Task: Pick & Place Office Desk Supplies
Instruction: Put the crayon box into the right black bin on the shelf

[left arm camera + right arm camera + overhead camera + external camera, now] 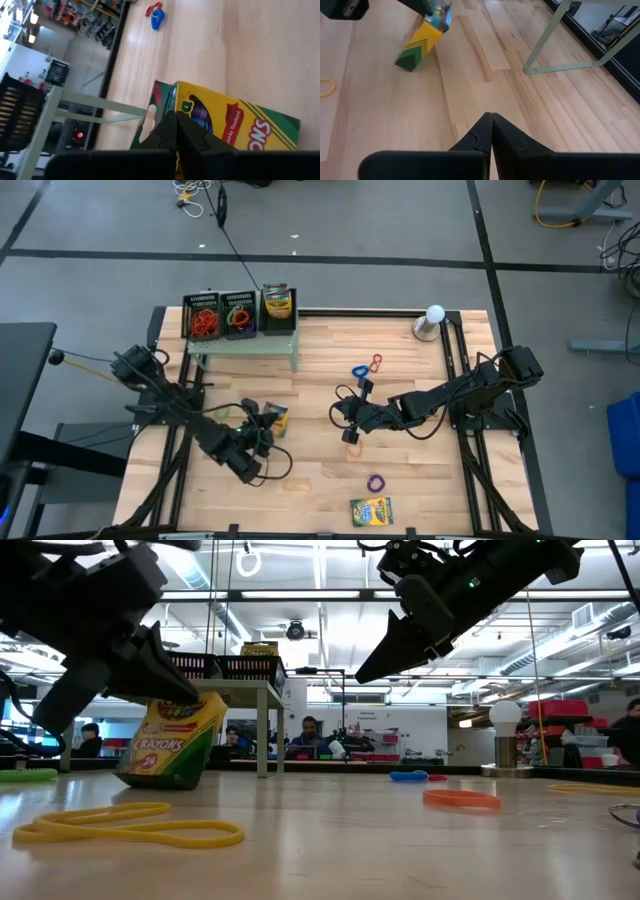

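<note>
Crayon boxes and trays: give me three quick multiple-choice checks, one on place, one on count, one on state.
1. Where is the flat crayon box?
A. On the green stand
B. On the table by the purple rubber band
C. In a mesh tray

2. How many mesh trays sit on the stand?
A. One
B. Two
C. Three

3. How does the crayon box at the left gripper stand?
A. Tilted on its lower edge
B. Lying flat
C. Lifted clear of the table

Key: B, the flat crayon box lies just by the purple rubber band; C, three mesh trays line the green stand; A, the left gripper pinches the top of the tilted crayon box.
</note>
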Available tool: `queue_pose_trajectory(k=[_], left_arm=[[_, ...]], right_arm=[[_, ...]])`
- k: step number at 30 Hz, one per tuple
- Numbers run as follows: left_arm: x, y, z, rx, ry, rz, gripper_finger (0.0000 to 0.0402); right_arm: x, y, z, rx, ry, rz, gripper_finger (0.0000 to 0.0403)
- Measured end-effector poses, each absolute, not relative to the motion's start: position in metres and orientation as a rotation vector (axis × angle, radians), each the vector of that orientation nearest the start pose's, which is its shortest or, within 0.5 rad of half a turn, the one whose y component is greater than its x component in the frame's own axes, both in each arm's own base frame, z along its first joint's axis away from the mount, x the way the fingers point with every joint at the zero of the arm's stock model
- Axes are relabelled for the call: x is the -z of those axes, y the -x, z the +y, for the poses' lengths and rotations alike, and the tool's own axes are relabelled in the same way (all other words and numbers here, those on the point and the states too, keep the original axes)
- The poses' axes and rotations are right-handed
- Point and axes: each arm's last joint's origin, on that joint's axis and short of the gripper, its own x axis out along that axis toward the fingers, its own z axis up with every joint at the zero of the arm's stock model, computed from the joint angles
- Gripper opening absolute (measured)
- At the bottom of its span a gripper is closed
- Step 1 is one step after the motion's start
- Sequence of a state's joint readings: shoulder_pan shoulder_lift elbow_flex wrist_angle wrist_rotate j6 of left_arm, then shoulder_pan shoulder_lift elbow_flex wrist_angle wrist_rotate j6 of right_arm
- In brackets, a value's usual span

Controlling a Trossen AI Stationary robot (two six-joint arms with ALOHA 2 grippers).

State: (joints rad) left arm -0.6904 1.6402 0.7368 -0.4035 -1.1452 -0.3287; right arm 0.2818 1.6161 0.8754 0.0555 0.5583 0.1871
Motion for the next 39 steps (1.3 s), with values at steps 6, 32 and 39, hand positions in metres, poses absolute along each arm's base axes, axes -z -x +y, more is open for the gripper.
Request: queue_pose_trajectory(k=[6, 32, 39], left_arm=[[-0.134, -0.213, -0.149, -0.449, -0.690, 0.722, 0.0004], [-0.116, -0.228, -0.150, -0.704, -1.042, 0.582, 0.0003], [-0.100, -0.235, -0.140, -0.755, -1.087, 0.617, 0.0003]], right_arm=[[-0.188, -0.316, 0.076, 0.322, 0.100, 0.598, 0.0016], [-0.188, -0.316, 0.076, 0.325, 0.062, 0.594, 0.0016], [-0.188, -0.316, 0.076, 0.324, 0.066, 0.594, 0.0016]])
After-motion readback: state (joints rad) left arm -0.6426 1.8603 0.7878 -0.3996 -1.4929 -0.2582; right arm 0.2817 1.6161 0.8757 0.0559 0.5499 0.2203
